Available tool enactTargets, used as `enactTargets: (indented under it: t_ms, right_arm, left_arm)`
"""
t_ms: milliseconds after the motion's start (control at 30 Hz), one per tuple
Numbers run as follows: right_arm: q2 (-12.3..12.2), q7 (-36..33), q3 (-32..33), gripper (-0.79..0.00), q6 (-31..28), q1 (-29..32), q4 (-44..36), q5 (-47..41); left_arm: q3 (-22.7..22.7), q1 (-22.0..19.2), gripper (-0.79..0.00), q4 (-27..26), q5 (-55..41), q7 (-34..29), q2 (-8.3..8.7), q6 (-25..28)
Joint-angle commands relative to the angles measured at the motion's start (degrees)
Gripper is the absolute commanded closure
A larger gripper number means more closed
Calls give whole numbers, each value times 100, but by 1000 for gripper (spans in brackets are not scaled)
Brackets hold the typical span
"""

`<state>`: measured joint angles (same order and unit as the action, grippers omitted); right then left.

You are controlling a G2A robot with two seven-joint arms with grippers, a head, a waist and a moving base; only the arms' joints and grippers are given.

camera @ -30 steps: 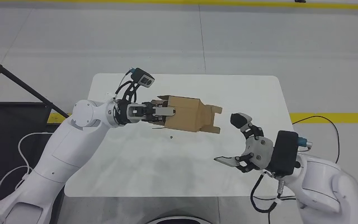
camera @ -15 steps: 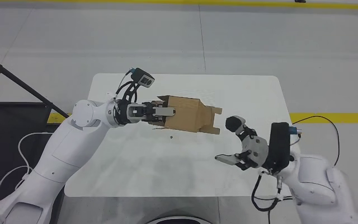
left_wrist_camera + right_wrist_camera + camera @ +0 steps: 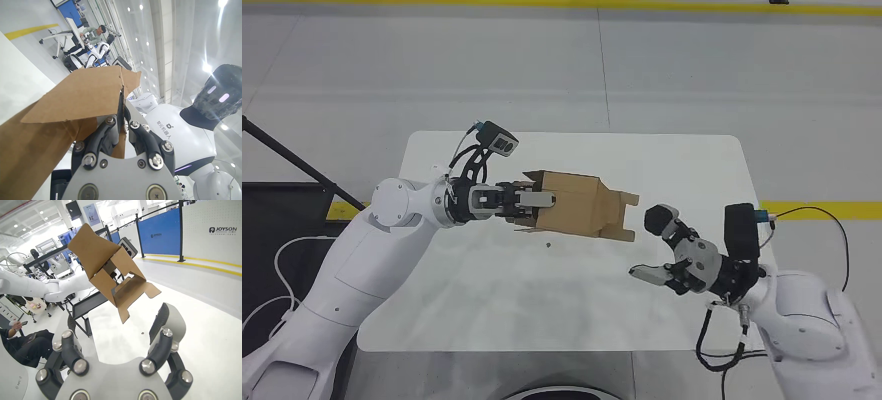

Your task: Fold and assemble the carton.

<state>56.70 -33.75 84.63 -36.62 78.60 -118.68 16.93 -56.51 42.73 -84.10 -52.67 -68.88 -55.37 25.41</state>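
the carton (image 3: pixel 577 203) is held in the air over the white table (image 3: pixel 692 170), its long axis lying across the table from one arm towards the other. its open end, with several loose flaps, is pointed at the right gripper (image 3: pixel 652 243). a flap at the opposite end is pinched by the left gripper (image 3: pixel 527 198). the right gripper's fingers are spread wide with nothing between them, near the open end but apart from it. print is carried by a blue panel (image 3: pixel 160 243) behind.
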Motion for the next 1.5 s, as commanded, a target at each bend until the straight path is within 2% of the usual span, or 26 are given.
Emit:
enactTargets:
  t_ms: [0,133,333,567,867,1467]
  right_arm:
    - [-4,-160,-86,-785,148,-114,80,-240]
    - [-12,-460,-222,-785,252,-301,214,-763]
    - [-51,-1441,-446,-785,565,-781,451,-1737]
    - [-52,-1731,-614,-785,702,-1163,589,-2199]
    - [-65,-1824,-649,-785,884,-1369,455,-2223]
    - [-87,-1488,-644,-785,1808,-1369,-376,-1358]
  left_arm:
    - [0,0,0,0,0,0,0,0]
    - [0,0,0,0,0,0,0,0]
    - [0,0,0,0,0,0,0,0]
    - [0,0,0,0,0,0,0,0]
    - [0,0,0,0,0,0,0,0]
    - [0,0,0,0,0,0,0,0]
